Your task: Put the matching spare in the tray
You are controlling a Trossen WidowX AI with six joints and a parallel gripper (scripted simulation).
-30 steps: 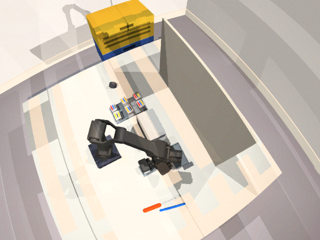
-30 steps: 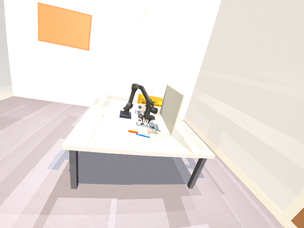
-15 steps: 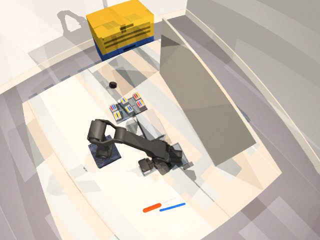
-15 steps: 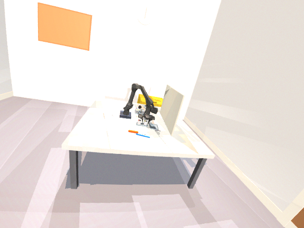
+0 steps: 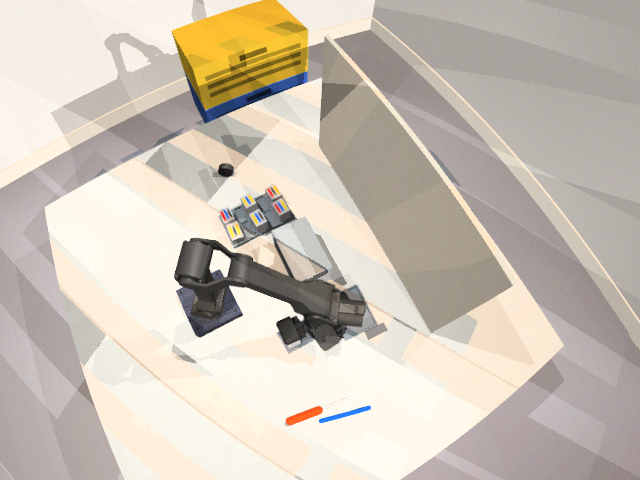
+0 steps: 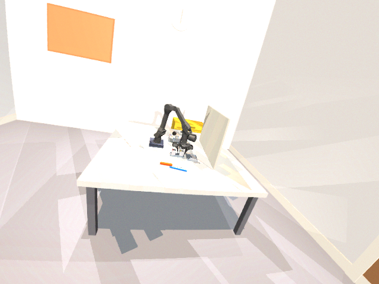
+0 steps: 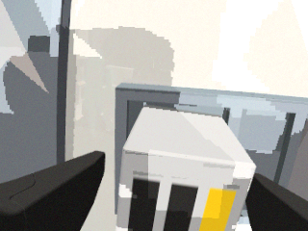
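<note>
my gripper (image 7: 176, 172) stands apart, empty, flanking the mounted unit (image 7: 183, 173); its face with 2 black bars and 1 yellow, all upright, points toward me.

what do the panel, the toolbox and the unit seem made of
Panel: flat matte beige board, no grain; maybe fibreboard or plastic.
Toolbox: yellow over blue, moulded slots; likely plastic.
Unit: matte white casing with black and yellow bars; probably plastic.

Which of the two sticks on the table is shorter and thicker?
The orange stick, lying left of the thinner, longer blue one in the top view.
</note>
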